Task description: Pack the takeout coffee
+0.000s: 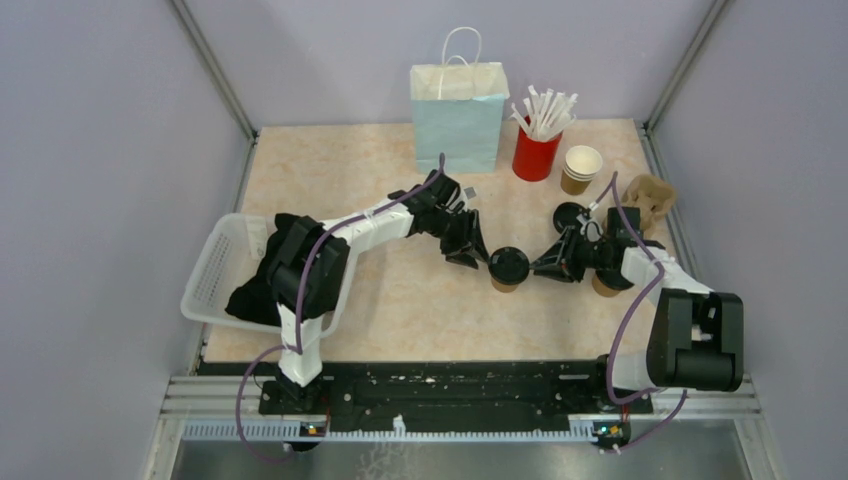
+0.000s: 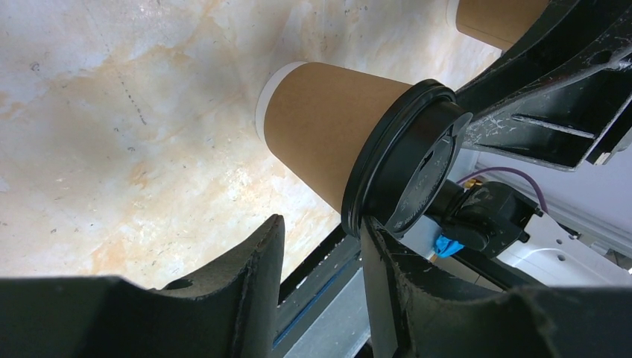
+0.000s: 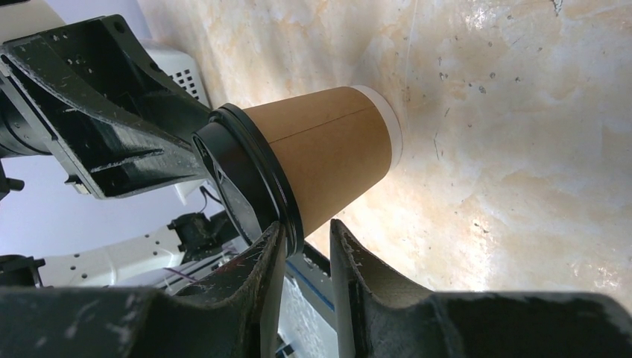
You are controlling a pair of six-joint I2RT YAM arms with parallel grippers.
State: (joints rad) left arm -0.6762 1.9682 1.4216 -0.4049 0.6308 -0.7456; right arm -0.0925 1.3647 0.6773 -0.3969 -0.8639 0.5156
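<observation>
One takeout coffee [image 1: 508, 268], a brown kraft cup [image 2: 320, 127] with a black lid [image 2: 421, 168], stands mid-table between both arms. My left gripper [image 1: 481, 257] is open astride the lid's rim. One of its fingers [image 2: 384, 257] touches the lid's top and the other stands apart from the cup wall. From the right, my right gripper [image 1: 541, 268] is partly open at the same cup [image 3: 328, 149]. Its narrow jaws [image 3: 307, 224] straddle the lid rim [image 3: 257, 168], one finger on the lid, one clear of the wall. The pale blue bag [image 1: 458, 118] stands at the back.
A red cup of white straws [image 1: 536, 150] and open kraft cups [image 1: 581, 167] stand right of the bag. A loose black lid [image 1: 570, 214], a brown cup carrier [image 1: 650, 196] and another cup [image 1: 606, 286] lie by the right arm. A white basket [image 1: 212, 262] holding black cloth sits left.
</observation>
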